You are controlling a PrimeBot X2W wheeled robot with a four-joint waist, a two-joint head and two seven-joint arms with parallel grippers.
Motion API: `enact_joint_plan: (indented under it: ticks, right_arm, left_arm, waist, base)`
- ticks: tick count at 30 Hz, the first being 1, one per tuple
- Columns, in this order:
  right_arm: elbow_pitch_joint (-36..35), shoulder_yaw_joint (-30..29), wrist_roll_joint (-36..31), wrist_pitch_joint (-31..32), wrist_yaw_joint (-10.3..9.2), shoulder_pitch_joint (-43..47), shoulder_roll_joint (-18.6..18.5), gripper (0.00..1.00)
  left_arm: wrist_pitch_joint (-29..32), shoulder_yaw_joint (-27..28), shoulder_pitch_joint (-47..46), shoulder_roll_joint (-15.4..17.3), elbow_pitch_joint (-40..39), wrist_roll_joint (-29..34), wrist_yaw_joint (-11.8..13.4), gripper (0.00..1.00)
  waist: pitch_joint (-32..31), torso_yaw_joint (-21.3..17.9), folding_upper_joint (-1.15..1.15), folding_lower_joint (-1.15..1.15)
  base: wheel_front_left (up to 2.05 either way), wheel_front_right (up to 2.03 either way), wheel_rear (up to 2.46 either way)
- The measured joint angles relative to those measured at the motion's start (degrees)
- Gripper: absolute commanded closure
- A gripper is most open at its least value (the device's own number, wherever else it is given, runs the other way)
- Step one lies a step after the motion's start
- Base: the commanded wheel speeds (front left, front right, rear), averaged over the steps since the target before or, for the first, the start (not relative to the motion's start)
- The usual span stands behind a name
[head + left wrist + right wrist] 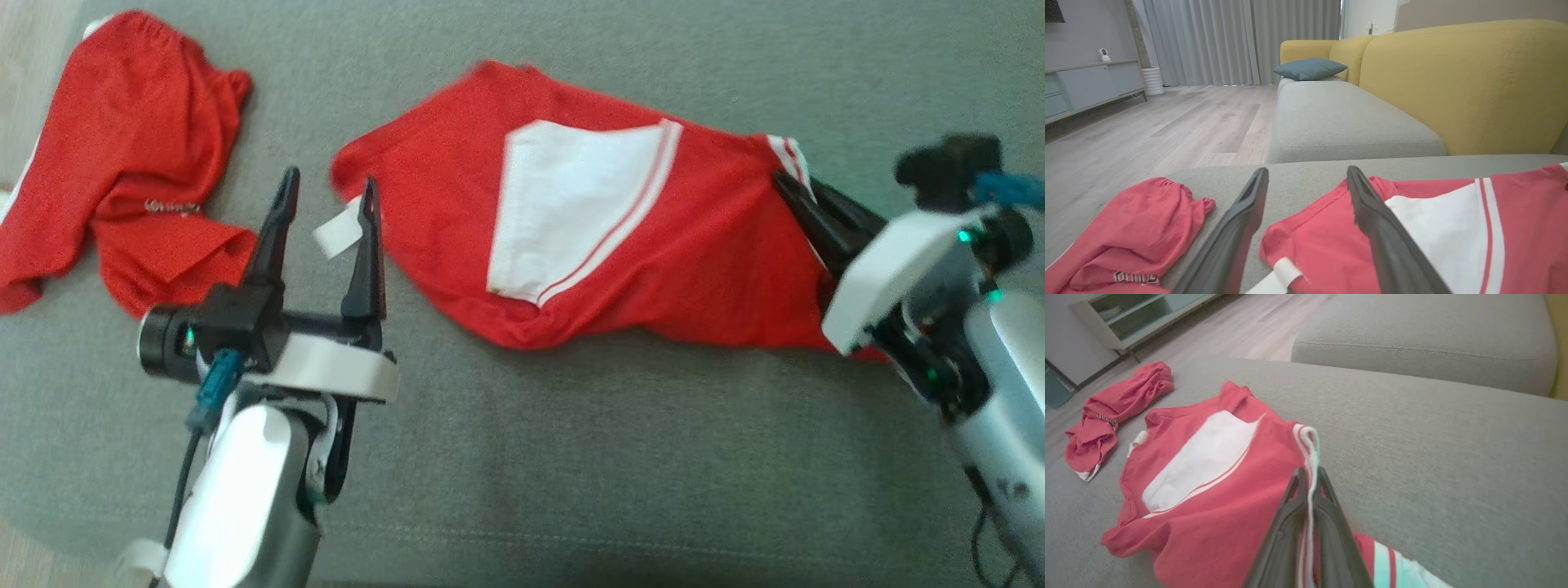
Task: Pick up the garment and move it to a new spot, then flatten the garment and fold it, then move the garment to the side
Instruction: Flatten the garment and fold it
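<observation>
A red garment (pixel 596 237) with a white panel and red stripes lies stretched across the grey sofa seat (pixel 571 457); it also shows in the left wrist view (pixel 1412 228) and the right wrist view (pixel 1208 490). My right gripper (pixel 788 189) is shut on its striped right edge, the white trim pinched between the fingers (pixel 1290 522). My left gripper (pixel 331 188) stands open at the garment's left end, one finger (pixel 1372 220) over the red cloth near a small white tag (pixel 336 229), the other finger (pixel 1237 228) over bare seat.
A second crumpled red garment (pixel 122 155) lies at the seat's far left, near its edge. Beyond are another grey seat cushion (pixel 1339 118), a yellow backrest (pixel 1466 81), a blue pillow (pixel 1310 67) and wooden floor (pixel 1147 126).
</observation>
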Motion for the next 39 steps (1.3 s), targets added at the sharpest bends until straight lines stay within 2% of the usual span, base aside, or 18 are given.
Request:
enact_joint_plan:
  ticks: [10, 16, 17, 18, 19, 20, 23, 29, 33, 39]
  right_arm:
    - [1.5, -14.7, 0.8, -3.4, 0.0, 14.9, 5.9, 1.0]
    - [3.0, -19.1, -0.9, -6.5, 0.0, 22.1, 11.4, 1.0]
    - [2.9, -19.4, -1.5, -7.2, 0.0, 22.9, 12.2, 0.79]
    - [2.9, -19.4, -1.5, -7.2, 0.0, 22.9, 12.2, 0.53]
    - [2.9, -20.2, -3.1, -8.7, 0.0, 24.2, 13.7, 0.08]
    - [2.9, -20.2, -3.1, -8.7, 0.0, 24.2, 13.7, 0.0]
    - [1.7, -21.2, -6.2, -12.1, 0.0, 25.2, 15.3, 0.0]
    - [-4.8, -22.6, -15.7, -17.3, 0.0, 26.0, 15.9, 0.0]
    - [-9.5, -22.5, -20.1, -17.4, 0.0, 26.1, 16.8, 0.0]
    - [-14.7, -22.0, -22.4, -15.0, 0.0, 28.9, 18.8, 0.0]
  left_arm:
    - [0.0, 1.3, 3.8, 0.1, 0.3, 0.4, -0.7, 0.0]
    - [0.0, 1.5, 4.3, 0.2, 0.4, 0.5, -0.8, 0.0]
    - [0.0, 1.6, 4.7, 0.2, 0.4, 0.5, -0.8, 0.0]
    - [0.0, 1.6, 4.7, 0.2, 0.4, 0.5, -0.8, 0.0]
    - [0.0, 1.7, 5.7, 0.4, 0.5, 0.5, -0.8, 0.0]
    - [0.0, 1.7, 5.7, 0.4, 0.5, 0.5, -0.8, 0.0]
    - [0.0, 1.8, 7.2, 0.6, 0.5, 0.5, -0.3, 0.0]
    - [0.0, 2.4, 8.8, 1.5, 0.6, 0.4, -0.1, 0.0]
    - [0.0, 2.7, 10.1, 2.0, 0.5, 0.4, 0.3, 0.0]
    - [0.2, 2.7, 11.5, 2.3, 0.0, 0.4, 1.0, 0.0]
  waist:
    - [-3.8, -3.6, 0.0, 0.0]
    - [-5.0, -5.1, 0.0, 0.0]
    - [-5.2, -5.3, 0.0, 0.0]
    - [-5.2, -5.3, 0.0, 0.0]
    - [-5.6, -5.9, 0.0, 0.0]
    - [-5.6, -5.9, 0.0, 0.0]
    - [-6.3, -6.8, 0.0, 0.0]
    - [-8.1, -8.2, 0.0, 0.0]
    - [-9.3, -8.8, 0.0, 0.0]
    - [-10.8, -9.2, 0.0, 0.0]
  base:
    - [0.0, 0.0, 0.0]
    - [0.0, 0.0, 0.0]
    - [0.0, 0.0, 0.0]
    - [0.0, 0.0, 0.0]
    - [0.0, 0.0, 0.0]
    - [0.0, 0.0, 0.0]
    - [0.0, 0.0, 0.0]
    - [0.0, 0.0, 0.0]
    - [0.0, 0.0, 0.0]
    - [0.0, 0.0, 0.0]
